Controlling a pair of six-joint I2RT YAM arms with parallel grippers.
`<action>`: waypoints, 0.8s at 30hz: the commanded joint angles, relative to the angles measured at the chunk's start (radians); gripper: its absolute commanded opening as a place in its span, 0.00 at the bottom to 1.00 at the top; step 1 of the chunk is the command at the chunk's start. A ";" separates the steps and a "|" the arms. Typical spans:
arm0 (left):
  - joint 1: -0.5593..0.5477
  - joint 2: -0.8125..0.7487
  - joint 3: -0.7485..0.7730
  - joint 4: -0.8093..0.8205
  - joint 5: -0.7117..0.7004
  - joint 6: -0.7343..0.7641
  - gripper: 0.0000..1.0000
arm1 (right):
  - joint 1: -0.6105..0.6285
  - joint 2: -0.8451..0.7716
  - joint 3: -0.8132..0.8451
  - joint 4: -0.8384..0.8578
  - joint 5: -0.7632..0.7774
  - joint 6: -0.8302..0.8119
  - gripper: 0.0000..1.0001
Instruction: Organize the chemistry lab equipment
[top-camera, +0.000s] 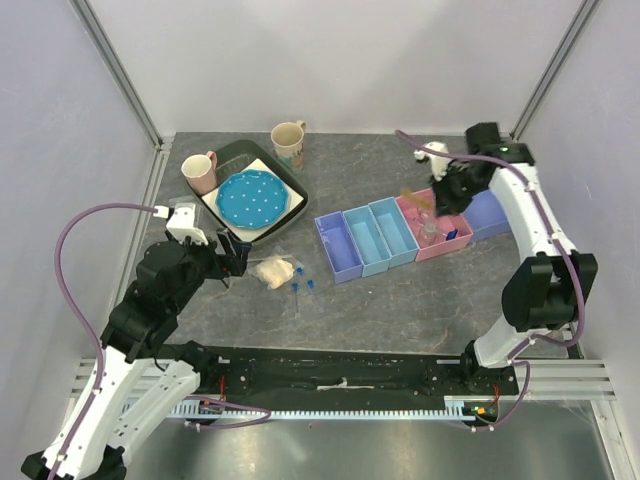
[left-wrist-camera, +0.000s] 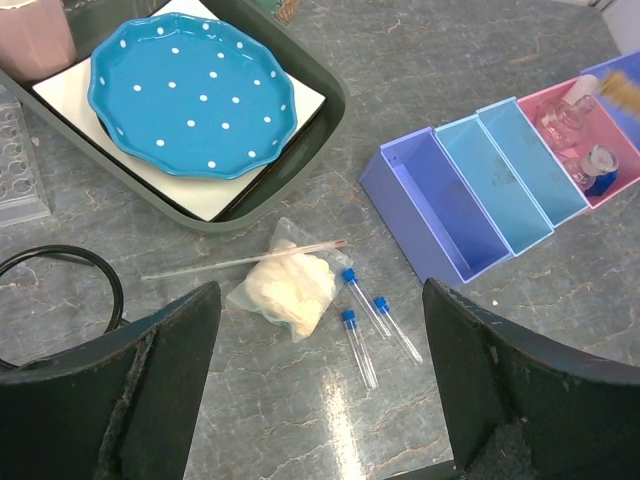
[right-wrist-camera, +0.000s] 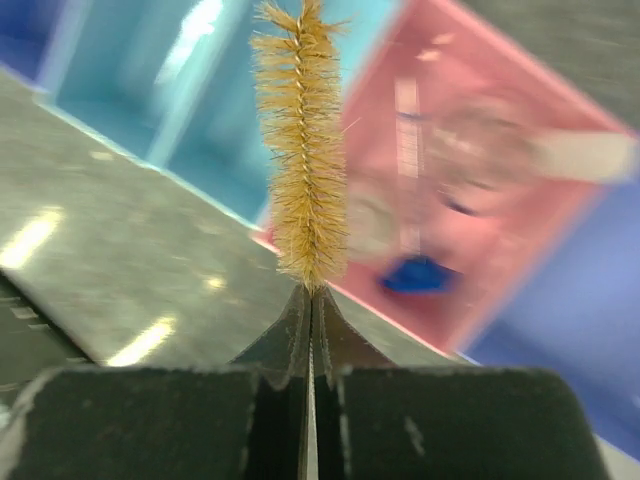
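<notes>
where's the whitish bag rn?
Top view, left of centre: the whitish bag lies on the table between the dark tray and the blue-capped tubes.

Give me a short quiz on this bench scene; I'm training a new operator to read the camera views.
1. True or false: the right gripper is shut on a bristle brush.
2. How many blue-capped tubes lie beside the whitish bag?
3. Which bin holds the stoppered flask? A purple, B light blue, C pink bin.
Key: 1 true; 2 three; 3 C.
</notes>
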 joint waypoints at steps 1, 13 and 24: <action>-0.001 -0.030 0.034 -0.010 0.023 -0.050 0.88 | 0.077 0.028 -0.088 -0.008 -0.248 0.359 0.00; -0.001 -0.102 0.020 -0.070 0.003 -0.094 0.89 | 0.155 0.184 -0.090 0.150 -0.224 0.767 0.02; -0.001 -0.093 0.028 -0.081 0.004 -0.091 0.91 | 0.158 0.200 -0.114 0.202 -0.122 0.802 0.05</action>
